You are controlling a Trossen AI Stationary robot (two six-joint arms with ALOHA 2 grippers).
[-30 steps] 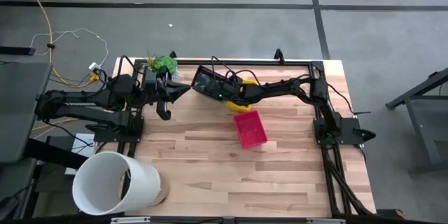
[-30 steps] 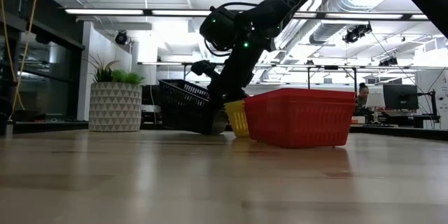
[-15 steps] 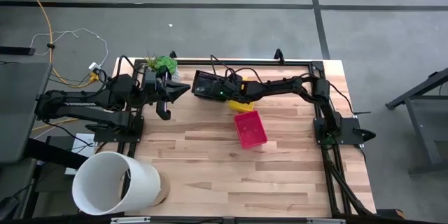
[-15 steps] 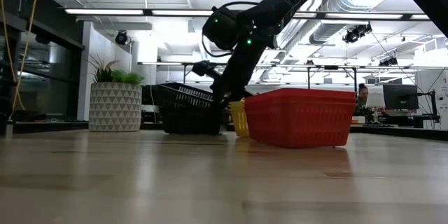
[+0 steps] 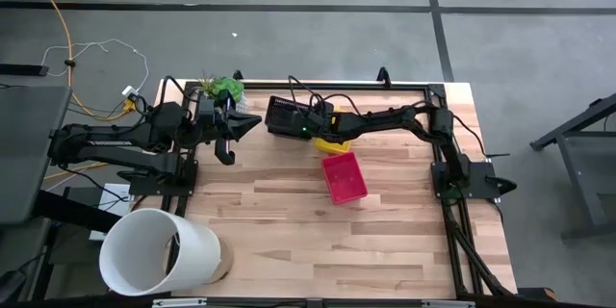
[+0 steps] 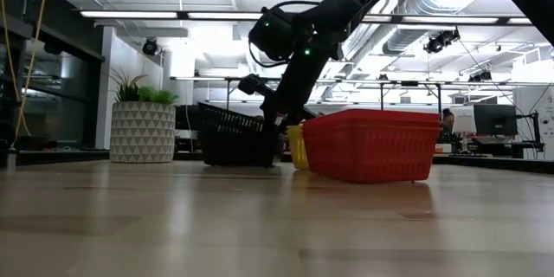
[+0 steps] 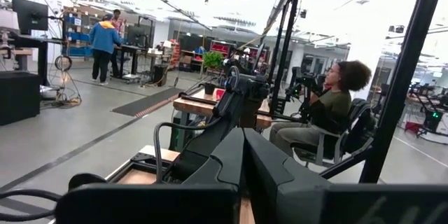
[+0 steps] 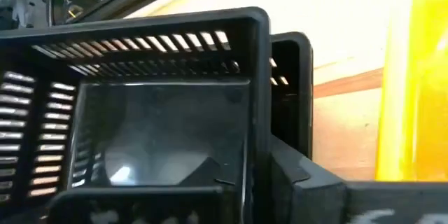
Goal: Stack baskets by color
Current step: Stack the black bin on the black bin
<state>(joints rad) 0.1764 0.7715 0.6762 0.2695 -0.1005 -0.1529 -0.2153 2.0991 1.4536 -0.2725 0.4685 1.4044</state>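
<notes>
Black mesh baskets (image 5: 286, 116) sit nested at the far middle of the wooden surface (image 5: 318, 241), one set askew inside another, its rim tilted in the low view. The right pincer (image 5: 304, 123) reaches across from the right side and rests at the stack's right edge; whether its fingers grip the rim or have let go cannot be told. A yellow basket (image 5: 332, 142) lies just right of the black ones, partly under the right arm. The red basket (image 5: 344, 176) stands nearer, just beside the yellow one. The left pincer (image 5: 252, 121) hovers at the far left with fingers pressed together, near a potted plant (image 5: 224, 87). A white cylinder (image 5: 159, 252) stands at the near left corner.
</notes>
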